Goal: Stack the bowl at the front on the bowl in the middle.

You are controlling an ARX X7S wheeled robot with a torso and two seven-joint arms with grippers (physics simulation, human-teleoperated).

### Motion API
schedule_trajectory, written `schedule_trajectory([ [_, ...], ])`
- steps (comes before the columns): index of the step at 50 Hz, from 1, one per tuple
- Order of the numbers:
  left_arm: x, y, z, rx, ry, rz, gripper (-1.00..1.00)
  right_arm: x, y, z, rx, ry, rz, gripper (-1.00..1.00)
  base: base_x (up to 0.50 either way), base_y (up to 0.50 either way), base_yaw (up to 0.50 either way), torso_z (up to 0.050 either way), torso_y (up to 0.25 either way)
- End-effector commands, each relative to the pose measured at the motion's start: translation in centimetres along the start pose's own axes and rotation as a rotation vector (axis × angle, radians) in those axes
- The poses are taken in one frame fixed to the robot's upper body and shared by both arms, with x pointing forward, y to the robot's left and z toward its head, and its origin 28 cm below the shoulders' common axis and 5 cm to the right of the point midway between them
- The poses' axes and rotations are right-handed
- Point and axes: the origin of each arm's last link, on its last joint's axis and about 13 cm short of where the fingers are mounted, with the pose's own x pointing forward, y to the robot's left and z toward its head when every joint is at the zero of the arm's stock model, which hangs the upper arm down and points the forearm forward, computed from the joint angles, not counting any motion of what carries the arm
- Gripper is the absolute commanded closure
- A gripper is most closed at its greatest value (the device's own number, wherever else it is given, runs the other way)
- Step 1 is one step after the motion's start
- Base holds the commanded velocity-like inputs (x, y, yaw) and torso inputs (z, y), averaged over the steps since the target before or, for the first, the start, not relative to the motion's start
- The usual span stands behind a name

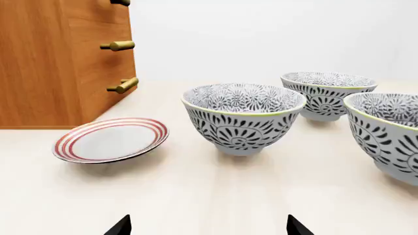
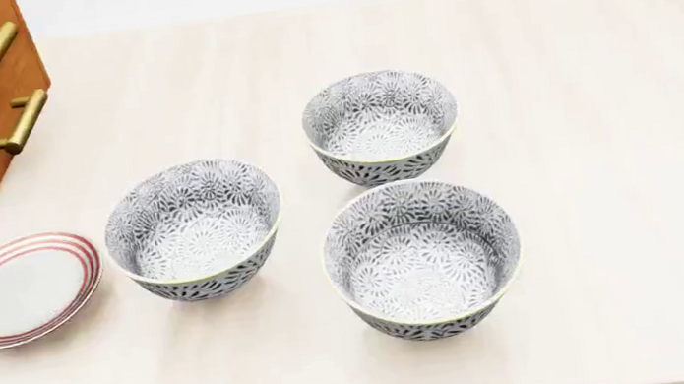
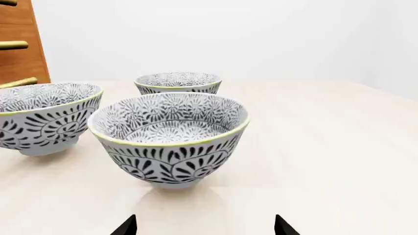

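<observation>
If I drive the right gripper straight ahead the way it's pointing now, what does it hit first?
Most likely the bowl at the front: it sits dead ahead between the open right gripper tips in the right wrist view, nothing in between. Exact contact height is unclear.

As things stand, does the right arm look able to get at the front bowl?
Probably yes. The right gripper is open and faces the bowl at the front head-on, with only bare table between them. The other two bowls sit behind and to the side, out of the way.
</observation>
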Motion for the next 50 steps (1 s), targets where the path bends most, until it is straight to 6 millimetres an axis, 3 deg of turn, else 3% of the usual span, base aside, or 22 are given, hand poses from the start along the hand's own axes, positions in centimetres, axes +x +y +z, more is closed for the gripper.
schedule_trajectory([
  [1, 0.0, 0.0, 0.2, 0.0, 0.0, 0.0, -1.0, 0.0, 0.0, 0.2, 0.0, 0.0, 0.0, -1.0, 0.0, 0.0, 0.0, 0.0, 0.0],
  [27, 0.1, -0.3, 0.5, -0.016, 0.006, -0.01, -1.0, 0.6, 0.0, 0.1, -0.013, 0.026, -0.013, -1.0, 0.0, 0.0, 0.0, 0.0, 0.0],
  [30, 0.0, 0.0, 2.1, -0.044, 0.044, -0.017, -1.0, 0.0, 0.0, 2.4, 0.006, 0.009, -0.003, -1.0, 0.0, 0.0, 0.0, 0.0, 0.0],
  [32, 0.0, 0.1, 2.5, -0.035, 0.04, -0.012, -1.0, -0.1, 0.0, 2.9, -0.006, -0.001, -0.009, -1.0, 0.0, 0.0, 0.0, 0.0, 0.0],
  [36, 0.0, 0.5, 6.8, 0.02, -0.004, 0.008, -1.0, -0.1, -0.1, 7.7, -0.024, -0.032, 0.005, -1.0, 0.0, 0.0, 0.0, 0.0, 0.0],
  [47, 0.5, 1.4, 16.0, 0.023, -0.15, 0.014, -1.0, 0.1, 0.0, 15.7, -0.009, -0.08, 0.03, -1.0, 0.0, 0.0, 0.0, 0.0, 0.0],
  [50, 0.3, 1.7, 17.5, 0.015, -0.173, 0.016, -1.0, 0.2, 0.0, 17.2, -0.015, -0.105, 0.012, -1.0, 0.0, 0.0, 0.0, 0.0, 0.0],
])
